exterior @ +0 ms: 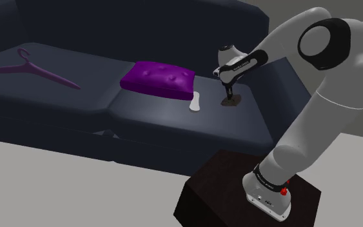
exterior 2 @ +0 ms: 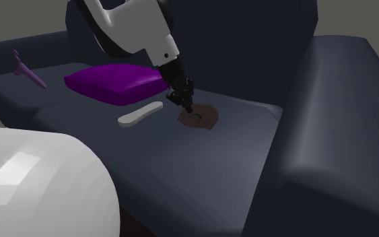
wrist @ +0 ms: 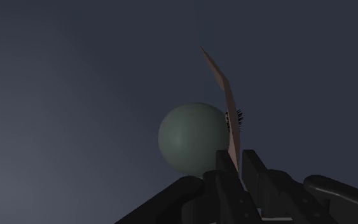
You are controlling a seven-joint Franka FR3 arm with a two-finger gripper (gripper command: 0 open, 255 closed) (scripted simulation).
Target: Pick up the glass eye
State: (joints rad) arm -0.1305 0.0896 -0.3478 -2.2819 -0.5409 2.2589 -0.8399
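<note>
One cushion (exterior: 158, 78), one hanger (exterior: 35, 69), one white strip (exterior: 196, 102), one glass eye (wrist: 187, 139).

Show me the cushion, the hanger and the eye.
cushion (exterior: 157, 78), shoulder view, middle of its top.
hanger (exterior: 54, 76), shoulder view, its long arm.
eye (wrist: 190, 137), wrist view, its grey-green ball.

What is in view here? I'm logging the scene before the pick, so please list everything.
sofa: one, dark navy, holds everything listed except the robot.
hanger: one, purple, on the seat at the shoulder view's left.
cushion: one, purple, mid-seat.
flat elongated piece: one, white, on the seat between cushion and gripper.
glass eye: one, grey-green ball with a thin brown flap, on the seat at the gripper.
stand: one, dark box, shoulder view's lower right.
arm: one, white with dark joints, reaching from stand to seat.
gripper: one, black, fingers closed on the eye's brown flap.
</note>
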